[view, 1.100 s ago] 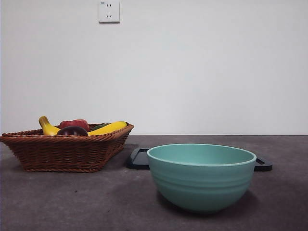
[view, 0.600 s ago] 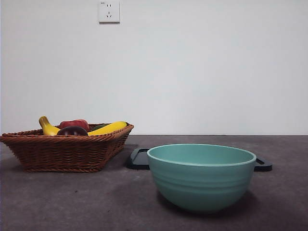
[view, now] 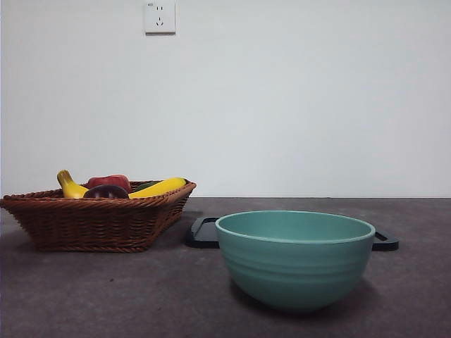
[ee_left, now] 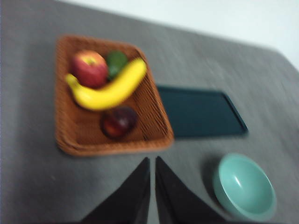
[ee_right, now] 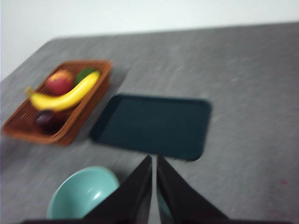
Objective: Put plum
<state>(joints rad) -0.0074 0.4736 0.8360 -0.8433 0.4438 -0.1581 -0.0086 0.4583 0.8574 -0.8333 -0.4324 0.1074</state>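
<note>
Nothing started yet, by the look of it. Plum [ee_left: 118,122] sits in the basket [ee_left: 70,140], untouched, at the basket's end nearest the left gripper [ee_left: 152,161], next to the banana [ee_left: 110,88]; apple [ee_left: 88,68] and a green fruit [ee_left: 117,61] lie at the far end beyond the banana. In the front view the plum [view: 106,191] just peeks over the basket rim [view: 99,203]. Both arms hang high above the bench and neither appears in the front view. Left gripper: fingers closed, tips together, holding nothing, aimed at bare bench just short of the basket. Right gripper [ee_right: 154,161]: fingers also closed and empty, pointing toward the near edge of the dark tray [ee_right: 154,123]. Tray lies flat beside the basket, nothing on it. Teal bowl [view: 294,257] stands in front of the tray, toward the bench's near edge; it looks empty in both wrist views. Task doesn't say where the plum goes; tray or bowl are the candidates, can't tell which. Wrist views are blurred. Left to do, in my read: open fingers, descend into the basket, grip the plum clear of the banana, lift, carry, release. Left arm looks the closer one for the pick.
</note>
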